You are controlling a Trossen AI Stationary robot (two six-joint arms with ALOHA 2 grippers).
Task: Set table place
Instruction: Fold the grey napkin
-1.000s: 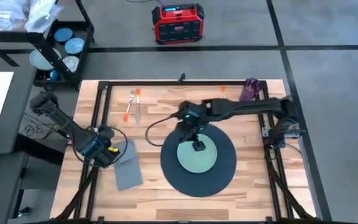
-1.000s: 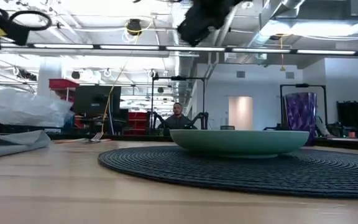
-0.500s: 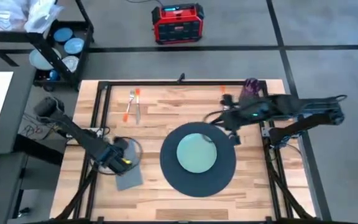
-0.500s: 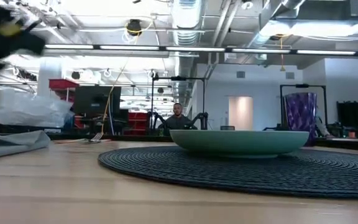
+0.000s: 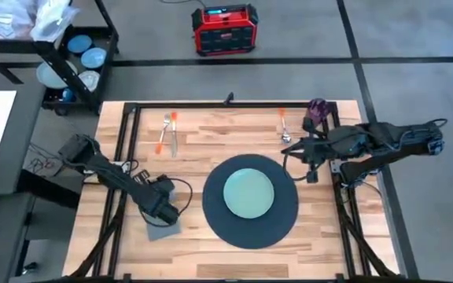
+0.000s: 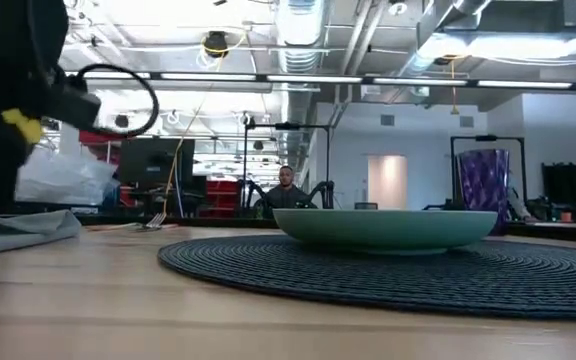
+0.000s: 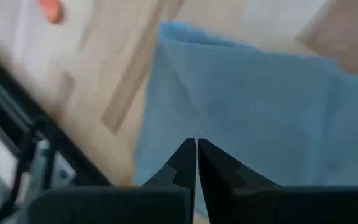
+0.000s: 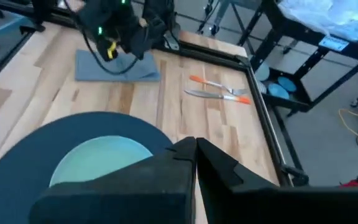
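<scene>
The left gripper (image 5: 166, 211) sits low over the grey napkin (image 5: 162, 226), at about eight o'clock from the green plate (image 5: 248, 193). In its wrist view the fingers meet with no gap and the cloth lies beyond the tips, so they are closed on nothing. The napkin is soft, light and limp; it will likely sag and fold when lifted, so a pinch at a corner or along one edge looks best, then a drag or low carry toward the dark round mat (image 5: 288, 222). Thin cloth flat on wood is hard to catch, so the fingers must open and press down first.

The right gripper (image 5: 309, 163), fingers closed and empty, waits at two o'clock from the plate.
</scene>
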